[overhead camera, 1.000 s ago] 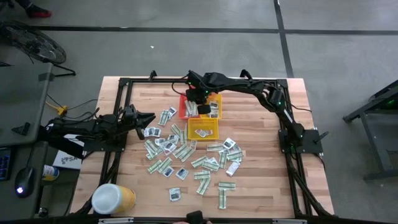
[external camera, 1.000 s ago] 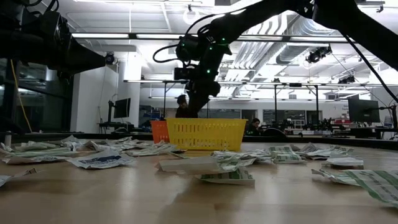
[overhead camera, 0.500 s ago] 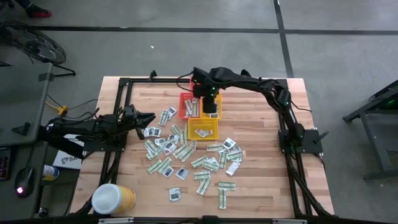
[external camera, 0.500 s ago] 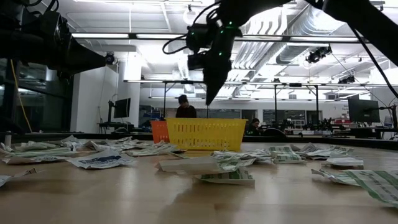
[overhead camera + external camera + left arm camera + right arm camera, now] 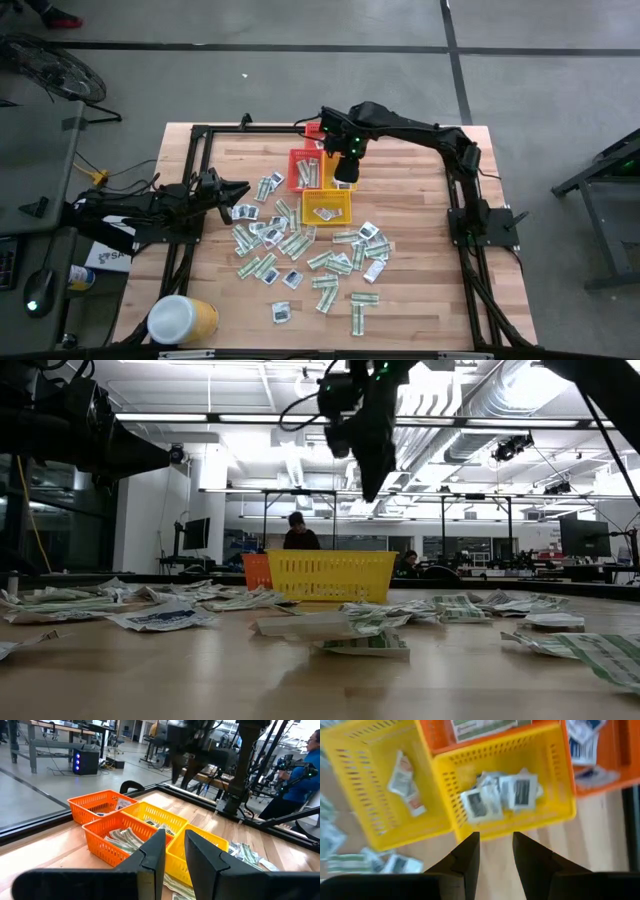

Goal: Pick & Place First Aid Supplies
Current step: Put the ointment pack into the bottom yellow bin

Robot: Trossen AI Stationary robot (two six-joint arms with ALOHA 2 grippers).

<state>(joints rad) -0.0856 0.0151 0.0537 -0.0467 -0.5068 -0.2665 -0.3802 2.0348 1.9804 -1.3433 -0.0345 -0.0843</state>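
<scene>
Quick update from my side: a second ago my right gripper [image 5: 345,178] was down low over the baskets, and now it's lifted well clear and swung a bit toward the right side of the desk [image 5: 420,300]. In the low view it hangs high above the front yellow basket [image 5: 331,576], nowhere near touching it. The fingers [image 5: 465,854] stand a little apart with nothing between them, so whatever I was carrying is no longer with me.

Looking straight down past those fingers, there's a small heap of white square packets [image 5: 500,794] lying in the yellow basket [image 5: 555,775] right under me. My read is that the drop is done and this is just the pull-away.

My left gripper [image 5: 238,190] hasn't budged, parked at the left edge of the pile with its fingers a narrow gap apart, holding nothing.

What it means for the job: one more packet sorted, but plenty left. The loose supplies [image 5: 300,255] are scattered across the middle of the desk, green-and-white strips mixed with the white squares, all outside the baskets. So next for me is probably heading back to that spread for another pick.
</scene>
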